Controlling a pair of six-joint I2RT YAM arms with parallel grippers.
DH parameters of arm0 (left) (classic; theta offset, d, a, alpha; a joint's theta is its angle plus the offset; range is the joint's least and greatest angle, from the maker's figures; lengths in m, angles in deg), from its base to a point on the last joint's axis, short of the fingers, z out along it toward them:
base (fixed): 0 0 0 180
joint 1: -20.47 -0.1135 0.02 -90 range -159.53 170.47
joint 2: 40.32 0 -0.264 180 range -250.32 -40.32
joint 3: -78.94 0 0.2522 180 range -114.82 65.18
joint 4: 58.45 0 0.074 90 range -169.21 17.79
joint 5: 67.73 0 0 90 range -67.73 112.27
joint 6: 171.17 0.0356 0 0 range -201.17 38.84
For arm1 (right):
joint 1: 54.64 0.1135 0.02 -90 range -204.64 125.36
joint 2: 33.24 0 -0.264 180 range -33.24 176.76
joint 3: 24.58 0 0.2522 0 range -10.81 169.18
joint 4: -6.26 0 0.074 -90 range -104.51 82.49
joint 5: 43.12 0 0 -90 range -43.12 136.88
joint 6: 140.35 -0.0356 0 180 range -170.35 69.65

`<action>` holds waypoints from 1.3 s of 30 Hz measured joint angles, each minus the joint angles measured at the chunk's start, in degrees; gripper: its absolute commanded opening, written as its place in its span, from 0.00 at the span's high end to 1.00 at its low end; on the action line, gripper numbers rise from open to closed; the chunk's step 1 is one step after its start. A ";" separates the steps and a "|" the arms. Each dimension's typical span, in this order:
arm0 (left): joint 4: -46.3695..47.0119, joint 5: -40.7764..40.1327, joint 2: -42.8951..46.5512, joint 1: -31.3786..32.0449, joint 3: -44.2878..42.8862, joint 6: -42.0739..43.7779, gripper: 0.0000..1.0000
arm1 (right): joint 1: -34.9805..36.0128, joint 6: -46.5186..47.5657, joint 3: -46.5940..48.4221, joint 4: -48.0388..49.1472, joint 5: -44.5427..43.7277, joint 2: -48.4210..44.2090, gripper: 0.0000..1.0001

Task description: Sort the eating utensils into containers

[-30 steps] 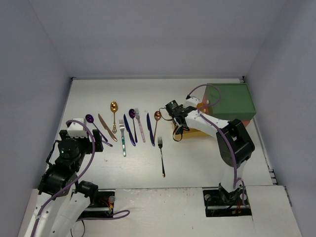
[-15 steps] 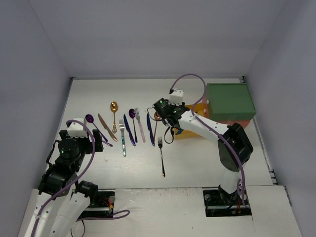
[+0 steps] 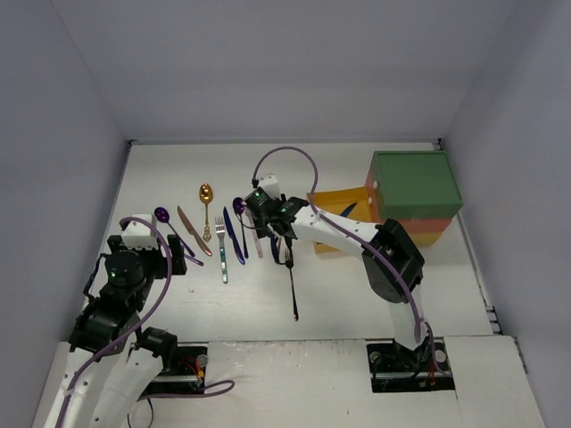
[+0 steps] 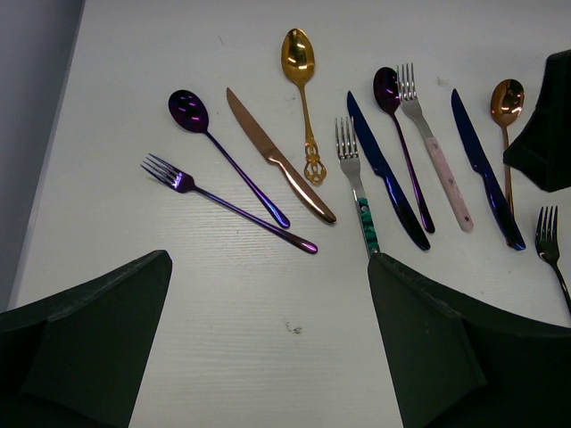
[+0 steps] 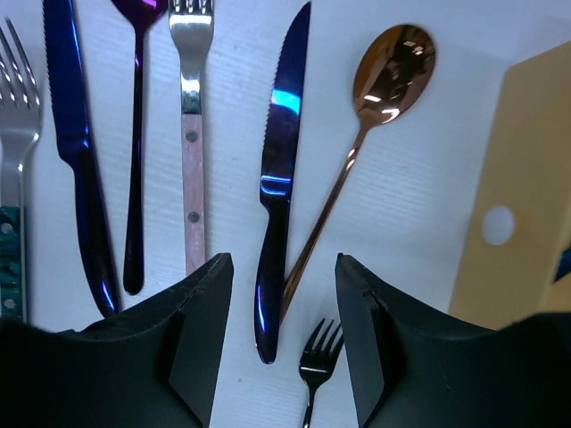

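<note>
On the white counter [image 3: 241,303] the dark blue metal knife [image 5: 277,178] lies lengthwise just under the right end effector [image 5: 281,267], whose jaws are half open and empty.

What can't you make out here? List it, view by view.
Top view: the right arm covers the copper spoon and the dark blue knife beside it.
A dark thing in the yellow drawer is too small to name.
Right wrist view: the bottom edge cuts off the black fork below its tines.
Left wrist view: the right edge cuts the same fork.
</note>
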 measured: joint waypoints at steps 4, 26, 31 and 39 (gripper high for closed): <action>0.00 0.00 -0.20 0.00 0.00 0.00 0.10 | 0.00 0.75 0.00 -0.33 2.54 3.38 0.56; 0.00 0.00 -0.39 0.00 0.00 0.00 0.10 | -2.13 1.74 3.61 0.15 5.85 10.86 0.74; 0.00 0.00 -0.39 0.00 0.00 0.00 0.10 | -2.27 1.28 3.44 0.36 6.82 10.85 0.90; 0.00 0.00 -0.39 0.00 0.00 -0.02 0.10 | -2.27 1.08 3.38 1.04 7.67 10.84 1.00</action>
